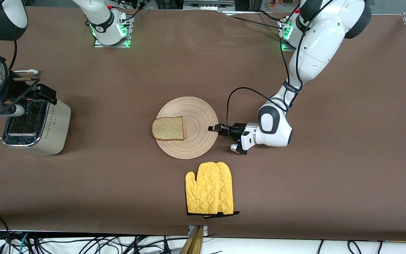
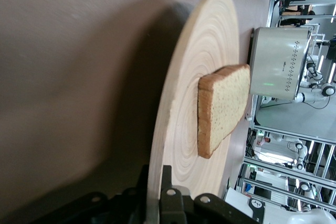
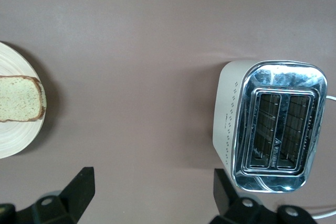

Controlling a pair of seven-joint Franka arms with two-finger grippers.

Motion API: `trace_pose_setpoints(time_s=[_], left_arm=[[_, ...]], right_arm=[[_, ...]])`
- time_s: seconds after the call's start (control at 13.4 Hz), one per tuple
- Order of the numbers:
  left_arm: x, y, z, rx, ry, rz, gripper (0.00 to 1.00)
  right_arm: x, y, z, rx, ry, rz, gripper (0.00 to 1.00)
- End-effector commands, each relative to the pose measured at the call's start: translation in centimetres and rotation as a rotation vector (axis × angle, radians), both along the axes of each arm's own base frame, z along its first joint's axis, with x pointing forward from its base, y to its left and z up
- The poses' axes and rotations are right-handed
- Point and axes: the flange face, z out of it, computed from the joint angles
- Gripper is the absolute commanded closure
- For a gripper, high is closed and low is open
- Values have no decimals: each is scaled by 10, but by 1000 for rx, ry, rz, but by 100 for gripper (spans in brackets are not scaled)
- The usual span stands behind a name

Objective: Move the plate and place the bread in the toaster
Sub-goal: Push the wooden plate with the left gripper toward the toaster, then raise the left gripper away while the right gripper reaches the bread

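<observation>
At mid-counter (image 1: 118, 197) sits the pale, ring-grooved wooden plate (image 1: 197, 141), a speckled brown-crusted bread (image 1: 168, 128) slice on its edge toward the cream, chrome-topped toaster (image 1: 35, 127). Left end effector (image 1: 214, 128) pinches the plate's rim; right end effector (image 3: 152, 192) hangs spread over the toaster.

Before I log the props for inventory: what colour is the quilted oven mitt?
Bright yellow quilted oven mitt with dark cuff trim; the front view shows it best.
</observation>
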Motion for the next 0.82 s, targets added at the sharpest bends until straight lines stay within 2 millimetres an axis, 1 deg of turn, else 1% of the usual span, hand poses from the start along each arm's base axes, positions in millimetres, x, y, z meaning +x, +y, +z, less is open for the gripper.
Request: trace_pose_setpoints(time_s=[0.0, 0.07, 0.15, 0.22, 0.3, 0.37, 0.45, 0.52, 0.6, 0.67, 0.75], left_arm=[[15, 27, 11, 0, -16, 21, 0], [22, 43, 22, 33, -35, -6, 0], [31, 64, 37, 83, -45, -54, 0], [41, 95, 54, 147, -47, -107, 0], [47, 119, 79, 230, -58, -192, 0], [53, 149, 101, 311, -76, -245, 0], [56, 176, 121, 376, -84, -287, 0], [56, 197, 144, 457, -112, -346, 0], [57, 219, 170, 571, -155, -412, 0], [58, 240, 193, 682, -186, -457, 0], [55, 252, 216, 783, -195, -508, 0]], right_arm=[[8, 11, -10, 10, 17, -8, 0], [13, 12, -24, 18, 39, -3, 0], [16, 17, -35, 30, 57, 8, 0], [19, 27, -48, 57, 81, 15, 0], [24, 34, -68, 82, 117, 18, 0], [27, 40, -83, 98, 141, 30, 0], [31, 54, -100, 185, 174, 18, 0], [38, 67, -117, 293, 176, -19, 0], [44, 88, -140, 354, 190, -33, 0], [48, 115, -160, 385, 182, -24, 0], [52, 140, -180, 394, 164, -21, 0]])
